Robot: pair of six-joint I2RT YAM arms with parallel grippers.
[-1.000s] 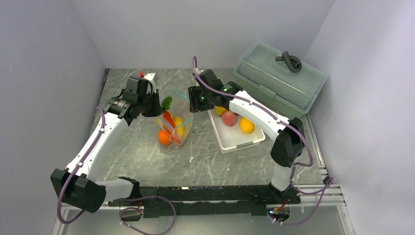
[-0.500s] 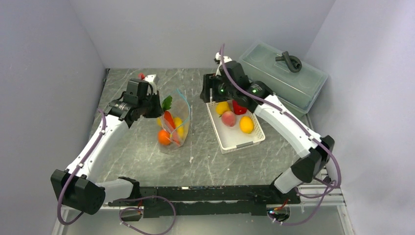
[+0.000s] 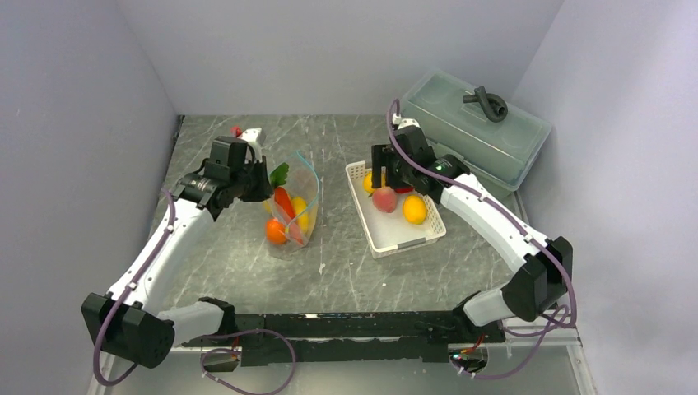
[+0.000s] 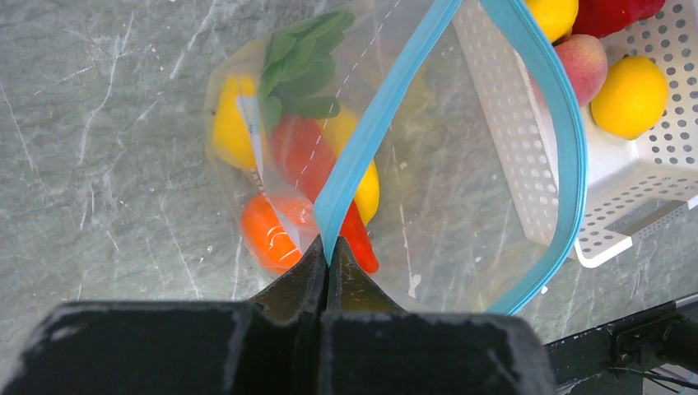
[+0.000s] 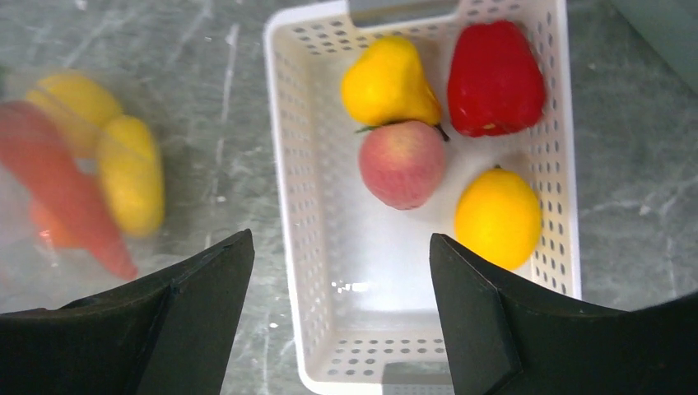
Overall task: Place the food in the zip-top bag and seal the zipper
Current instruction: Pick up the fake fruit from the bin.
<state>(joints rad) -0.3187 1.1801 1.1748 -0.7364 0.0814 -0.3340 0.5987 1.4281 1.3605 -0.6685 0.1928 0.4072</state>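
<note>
Above marbled table point(image 3: 247, 271), left end effector point(image 4: 328, 251) pinches zipper point(image 4: 370, 132), right one point(image 5: 339, 241) gapes empty.

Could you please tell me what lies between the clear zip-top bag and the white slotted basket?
Only bare grey marbled tabletop separates the clear floppy zip-top bag from the white slotted plastic basket, as the top view shows.
</note>
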